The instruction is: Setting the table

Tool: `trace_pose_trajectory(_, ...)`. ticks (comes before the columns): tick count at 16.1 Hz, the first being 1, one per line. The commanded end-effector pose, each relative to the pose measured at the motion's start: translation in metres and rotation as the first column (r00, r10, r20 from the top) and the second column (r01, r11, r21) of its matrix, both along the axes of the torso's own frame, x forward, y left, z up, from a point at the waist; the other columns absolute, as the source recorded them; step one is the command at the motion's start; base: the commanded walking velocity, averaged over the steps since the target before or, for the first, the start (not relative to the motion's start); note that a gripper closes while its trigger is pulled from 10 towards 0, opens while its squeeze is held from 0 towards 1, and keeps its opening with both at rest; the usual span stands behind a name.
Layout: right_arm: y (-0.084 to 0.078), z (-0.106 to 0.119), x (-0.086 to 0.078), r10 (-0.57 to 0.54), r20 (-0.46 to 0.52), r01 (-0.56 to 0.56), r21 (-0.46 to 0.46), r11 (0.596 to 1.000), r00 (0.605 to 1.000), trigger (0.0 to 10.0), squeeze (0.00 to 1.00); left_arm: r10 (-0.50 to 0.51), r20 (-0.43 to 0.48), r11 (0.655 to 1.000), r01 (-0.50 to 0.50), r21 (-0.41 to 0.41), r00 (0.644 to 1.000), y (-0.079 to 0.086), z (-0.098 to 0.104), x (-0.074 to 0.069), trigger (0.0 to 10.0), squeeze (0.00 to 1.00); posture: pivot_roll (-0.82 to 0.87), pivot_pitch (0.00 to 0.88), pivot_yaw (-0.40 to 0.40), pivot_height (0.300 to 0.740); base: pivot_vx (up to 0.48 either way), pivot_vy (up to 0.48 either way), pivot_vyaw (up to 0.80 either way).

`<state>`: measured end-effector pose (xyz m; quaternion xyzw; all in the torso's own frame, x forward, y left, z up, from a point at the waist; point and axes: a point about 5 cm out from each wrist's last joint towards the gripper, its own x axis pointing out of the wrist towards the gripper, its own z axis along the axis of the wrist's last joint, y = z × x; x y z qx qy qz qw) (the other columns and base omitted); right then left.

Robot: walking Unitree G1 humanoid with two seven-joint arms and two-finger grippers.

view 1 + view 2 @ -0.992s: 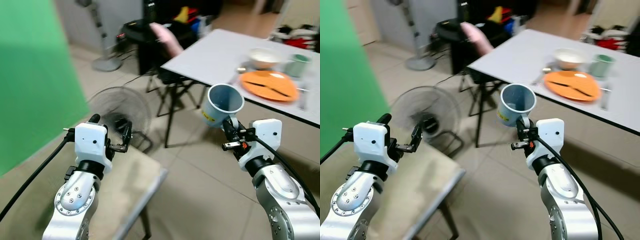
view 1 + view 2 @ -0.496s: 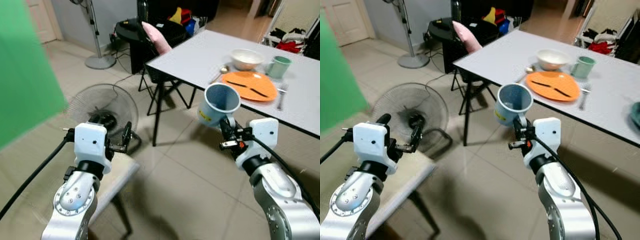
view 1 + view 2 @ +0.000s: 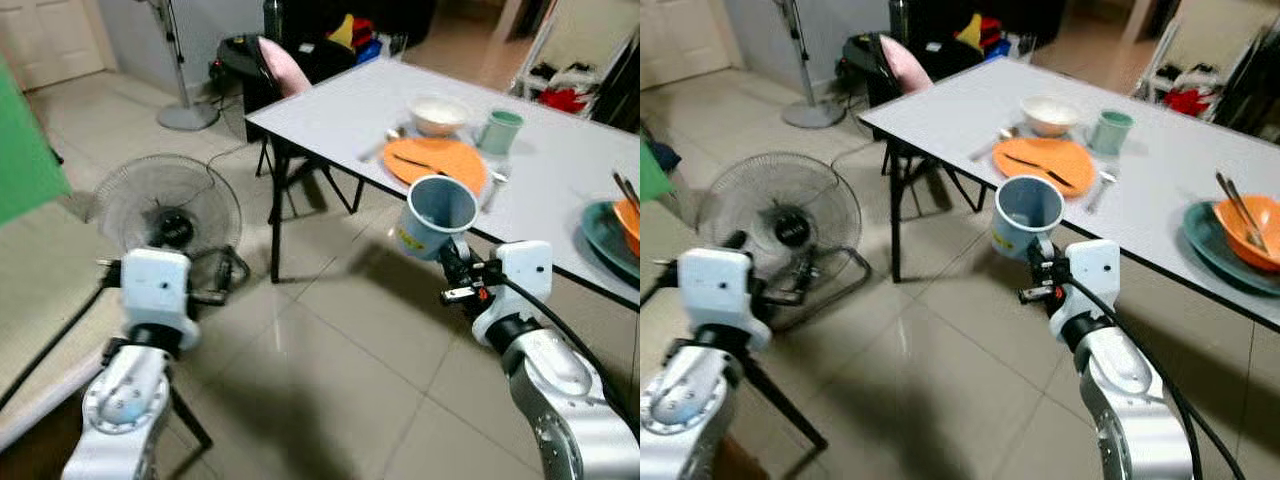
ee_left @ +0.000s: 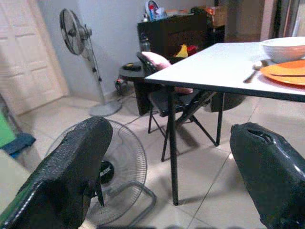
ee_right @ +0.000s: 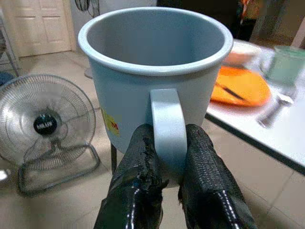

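Progress: partly set, by my judgement; the white rectangular desk at upper right already carries one place setting, and the pale blue plastic mug is not yet delivered.
Right end effector: fingers clamped on the mug's handle, mid-frame, short of the desk edge.
Left end effector: fingers apart, holding nothing, lower left.
Mug: nothing inside.
Round orange plate: dark utensils on it.
White bowl: contents unclear.
Green cup: contents hidden.
Teal plate: holds an orange bowl with cutlery.
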<state>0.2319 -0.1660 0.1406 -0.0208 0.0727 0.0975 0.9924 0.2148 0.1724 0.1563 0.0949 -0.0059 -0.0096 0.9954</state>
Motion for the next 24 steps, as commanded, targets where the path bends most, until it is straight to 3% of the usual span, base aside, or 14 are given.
trace_pose_trajectory(1, -0.007, -0.001, -0.003, -0.038, -0.001, 0.038, -0.01, 0.999, 0.999, 10.0, 0.0, -0.02, 0.017, 1.0, 0.02, 0.0, 1.0, -0.005, 0.002, 0.003, 10.0, 0.0, -0.12, 0.0, 0.011, 0.74, 0.0, -0.48, 0.0)
trace_pose_trajectory(8, -0.014, 0.002, -0.004, -0.112, 0.028, 0.112, 0.0, 0.994, 0.993, 10.0, 0.0, -0.02, 0.023, 1.0, 0.02, -0.014, 1.0, -0.004, 0.004, 0.011, 10.0, 0.0, -0.14, 0.0, 0.036, 0.74, 0.0, -0.132, 0.0)
trace_pose_trajectory(14, -0.012, 0.006, -0.004, -0.11, 0.053, 0.11, 0.008, 0.994, 0.993, 10.0, 0.0, -0.034, 0.025, 0.999, 0.034, -0.016, 0.999, -0.005, 0.003, 0.012, 10.0, 0.0, -0.14, 0.0, 0.039, 0.74, 0.0, 0.0, -0.8)
trace_pose_trajectory(18, -0.014, 0.018, -0.002, -0.135, 0.122, 0.137, -0.003, 0.991, 0.983, 10.0, 0.0, -0.031, 0.042, 0.999, 0.032, -0.016, 0.999, -0.005, 0.004, 0.011, 10.0, 0.0, -0.14, 0.0, 0.034, 0.74, 0.0, 0.0, -0.8)
trace_pose_trajectory(24, -0.017, 0.027, 0.008, -0.193, 0.15, 0.187, 0.049, 0.981, 0.97, 10.0, 0.0, -0.076, 0.071, 0.996, 0.078, -0.035, 0.995, -0.011, 0.011, 0.015, 10.0, 0.0, -0.14, 0.0, 0.031, 0.74, 0.084, 0.0, -0.8)
